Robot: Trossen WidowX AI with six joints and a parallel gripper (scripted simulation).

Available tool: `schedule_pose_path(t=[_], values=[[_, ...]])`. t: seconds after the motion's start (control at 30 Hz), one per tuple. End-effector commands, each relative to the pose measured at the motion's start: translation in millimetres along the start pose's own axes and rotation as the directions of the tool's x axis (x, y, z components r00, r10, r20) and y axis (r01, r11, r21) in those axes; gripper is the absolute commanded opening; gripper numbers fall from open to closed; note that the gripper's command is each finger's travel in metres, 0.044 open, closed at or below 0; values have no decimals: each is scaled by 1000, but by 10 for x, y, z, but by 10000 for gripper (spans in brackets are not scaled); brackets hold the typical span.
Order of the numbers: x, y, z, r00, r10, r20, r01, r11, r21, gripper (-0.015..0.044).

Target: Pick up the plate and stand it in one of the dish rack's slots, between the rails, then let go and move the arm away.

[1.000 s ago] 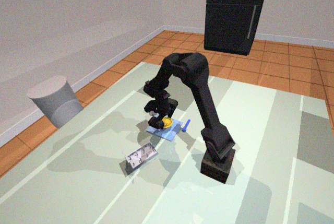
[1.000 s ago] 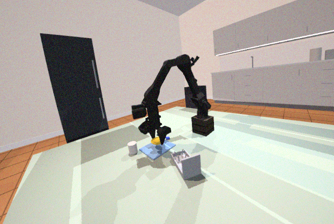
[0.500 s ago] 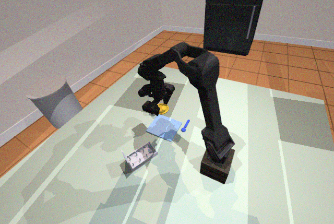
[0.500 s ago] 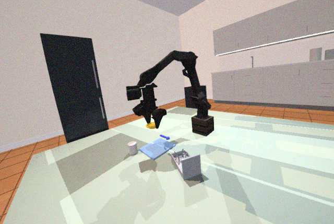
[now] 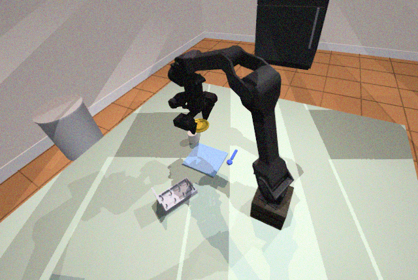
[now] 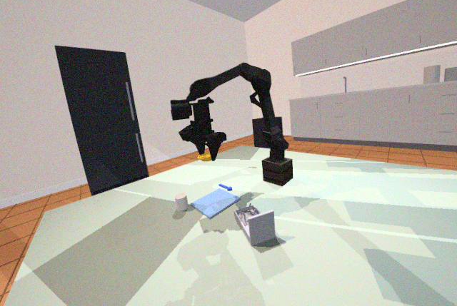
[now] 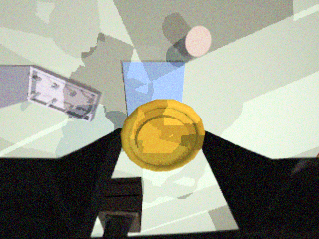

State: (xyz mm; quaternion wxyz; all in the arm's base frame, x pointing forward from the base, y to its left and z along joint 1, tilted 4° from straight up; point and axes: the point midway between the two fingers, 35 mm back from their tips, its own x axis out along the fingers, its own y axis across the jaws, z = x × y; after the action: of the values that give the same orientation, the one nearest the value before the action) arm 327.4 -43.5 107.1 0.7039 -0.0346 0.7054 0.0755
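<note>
The yellow plate (image 5: 202,124) (image 6: 203,157) (image 7: 162,135) is held across its width, roughly flat, high above the table. My gripper (image 5: 201,124) (image 6: 206,157) (image 7: 161,133) is shut on it, with one finger at each side of the rim. The dish rack (image 5: 177,194) (image 6: 262,227) (image 7: 62,95) stands on the table, well away from the plate, with rows of small rails inside and a tall wall at one end. In the wrist view it lies at the left. The exact slots are too small to make out clearly.
A blue square mat (image 5: 206,159) (image 6: 216,202) (image 7: 155,85) lies between the cup and the rack. A pinkish-white cup (image 5: 193,139) (image 6: 181,202) (image 7: 198,41) stands beside the mat. A blue spoon (image 5: 232,156) (image 6: 225,187) lies near the mat, on the arm base's side.
</note>
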Motion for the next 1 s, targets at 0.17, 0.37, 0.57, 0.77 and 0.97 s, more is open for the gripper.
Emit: schedule_pose_path(t=[0.17,0.37,0.57,0.77,0.97], values=[[-12,658,-229,1000,3,-9,-1,972,233,0],[10,1011,-434,1000,6,-10,-2,925,380,0],[43,1019,-409,1000,20,-4,-17,928,372,0],[324,1079,-207,988,142,53,-152,943,295,0],[572,1129,-25,957,262,122,-282,939,198,0]])
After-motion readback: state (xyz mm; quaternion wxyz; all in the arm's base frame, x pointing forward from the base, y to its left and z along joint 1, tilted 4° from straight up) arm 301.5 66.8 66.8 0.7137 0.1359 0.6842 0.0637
